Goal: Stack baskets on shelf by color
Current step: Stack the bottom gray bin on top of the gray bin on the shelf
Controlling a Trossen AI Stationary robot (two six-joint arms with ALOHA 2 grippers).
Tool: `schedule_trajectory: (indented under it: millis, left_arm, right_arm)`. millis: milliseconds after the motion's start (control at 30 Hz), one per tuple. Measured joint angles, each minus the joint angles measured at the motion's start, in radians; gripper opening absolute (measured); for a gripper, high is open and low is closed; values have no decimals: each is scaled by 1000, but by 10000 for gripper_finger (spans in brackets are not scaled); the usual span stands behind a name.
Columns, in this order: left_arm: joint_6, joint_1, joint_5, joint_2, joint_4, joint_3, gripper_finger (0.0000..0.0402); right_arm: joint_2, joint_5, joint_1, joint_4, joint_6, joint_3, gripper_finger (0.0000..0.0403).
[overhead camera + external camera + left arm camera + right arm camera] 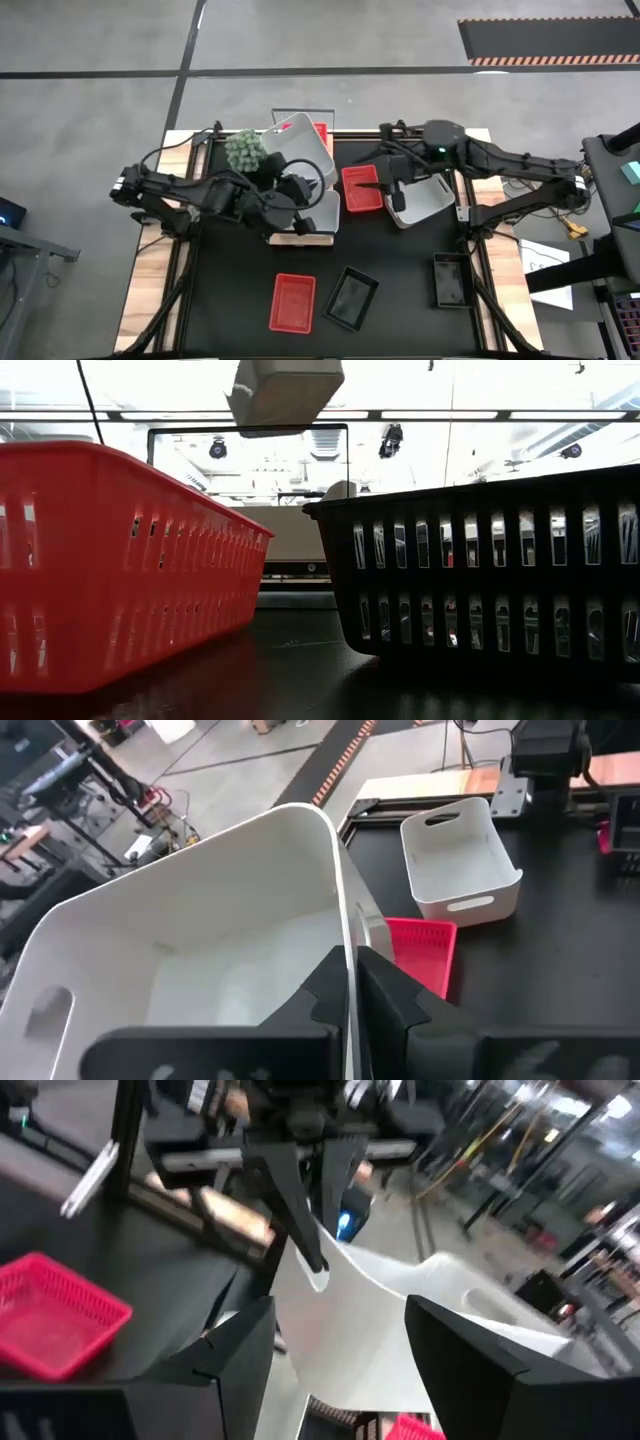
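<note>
Nowhere any legible writing on the red basket (120,560) or black basket (490,570).

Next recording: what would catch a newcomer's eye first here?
The left gripper holds a white basket by its wall, tilted above the shelf beside the green plant. Across the table, the right gripper, fingers open, hovers between a red basket and another white one.

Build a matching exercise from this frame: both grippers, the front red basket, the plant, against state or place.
Things:
1. left gripper
2. right gripper
3. front red basket
4. plant

States or places:
A. beside a black basket
B. open
C. near the far edge of the table
D. shut on a white basket

Pairs: 1-D, 2-B, 3-A, 4-C
</note>
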Motion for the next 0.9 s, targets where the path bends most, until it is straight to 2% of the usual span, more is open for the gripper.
schedule_trajectory:
  millis: [267,700,900]
  left_arm:
    - [90,27,38,24,103,-12,0]
    - [106,35,67,25,118,-21,0]
    - [118,35,118,25,124,-21,0]
  right_arm:
    - [175,0,0,-261,-78,253,219]
    - [400,3,-1,-557,-112,567,219]
    - [495,1,-1,-693,-133,718,211]
